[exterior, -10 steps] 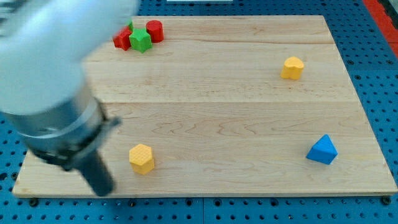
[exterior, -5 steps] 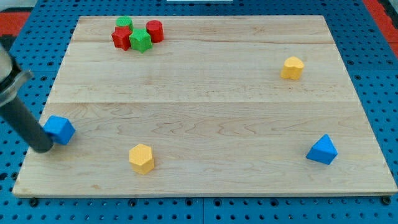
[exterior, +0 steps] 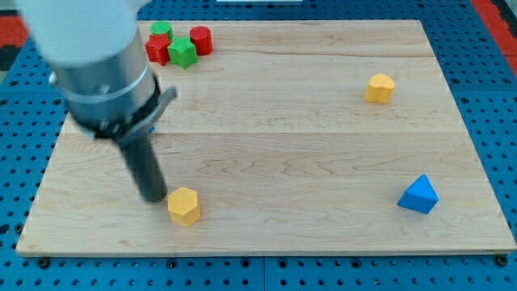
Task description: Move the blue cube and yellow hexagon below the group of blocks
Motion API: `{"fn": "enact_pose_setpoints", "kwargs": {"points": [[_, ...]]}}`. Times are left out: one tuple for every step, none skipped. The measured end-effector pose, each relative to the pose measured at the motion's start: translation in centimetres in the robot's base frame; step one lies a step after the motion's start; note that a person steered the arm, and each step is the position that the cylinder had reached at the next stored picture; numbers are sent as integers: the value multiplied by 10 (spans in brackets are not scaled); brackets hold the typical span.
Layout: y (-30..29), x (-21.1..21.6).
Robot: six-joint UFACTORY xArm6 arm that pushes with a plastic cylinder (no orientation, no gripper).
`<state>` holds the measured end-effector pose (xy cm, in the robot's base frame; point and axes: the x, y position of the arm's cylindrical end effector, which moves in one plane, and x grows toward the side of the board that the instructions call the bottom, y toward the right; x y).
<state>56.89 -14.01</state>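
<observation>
On the near left of the wooden board point(exterior: 266, 129), we see my tip point(exterior: 153, 196) resting just left of the yellow hexagon point(exterior: 184, 205), almost touching it; the rod has no fingers to open or close. The blue cube is mostly hidden behind my arm, with only a sliver showing. At the far left sit a red block point(exterior: 157, 49), a green cube point(exterior: 182, 52), a red cylinder point(exterior: 200, 40) and a second green block point(exterior: 161, 30); another yellow block point(exterior: 380, 87) lies far right, a blue pyramid-like block point(exterior: 418, 195) near right.

You can see the yellow hexagon point(exterior: 184, 205) lying flat near the board's bottom edge, left of centre, far below the red-and-green group of blocks point(exterior: 178, 44). The blue cube only just shows behind the arm.
</observation>
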Motion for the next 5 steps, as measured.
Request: {"fn": "enact_pose_setpoints", "kwargs": {"points": [[2, 49], [66, 39], [69, 11], [33, 10], [34, 43]]}}
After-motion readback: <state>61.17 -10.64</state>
